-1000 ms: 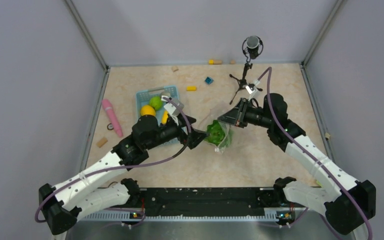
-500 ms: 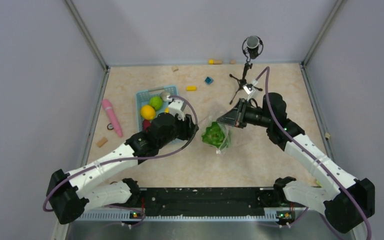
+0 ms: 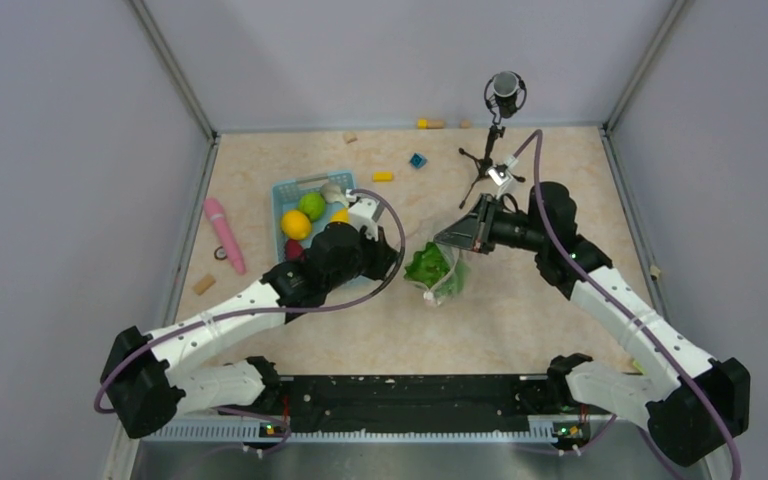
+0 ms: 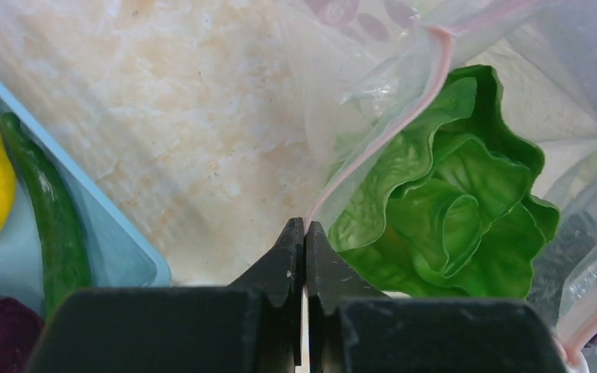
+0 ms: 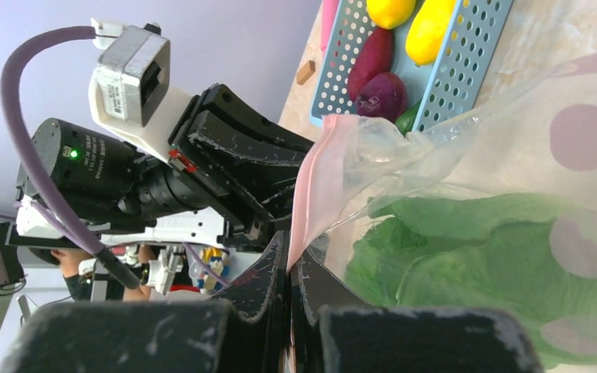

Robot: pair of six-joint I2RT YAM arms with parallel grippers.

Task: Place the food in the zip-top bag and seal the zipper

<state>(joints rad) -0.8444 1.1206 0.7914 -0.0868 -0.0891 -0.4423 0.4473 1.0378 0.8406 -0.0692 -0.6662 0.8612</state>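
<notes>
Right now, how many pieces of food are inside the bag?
1: the lettuce, lying inside the zip-top bag near its mouth. The rest sits in the blue basket; the crinkled plastic could hide something small.

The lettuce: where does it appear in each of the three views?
Top external: lettuce at the centre, right of the blue basket.
Left wrist: right of centre, inside the bag.
Right wrist: lower right, inside the bag.
Shared landmark: the blue basket, seen in all three.
</notes>
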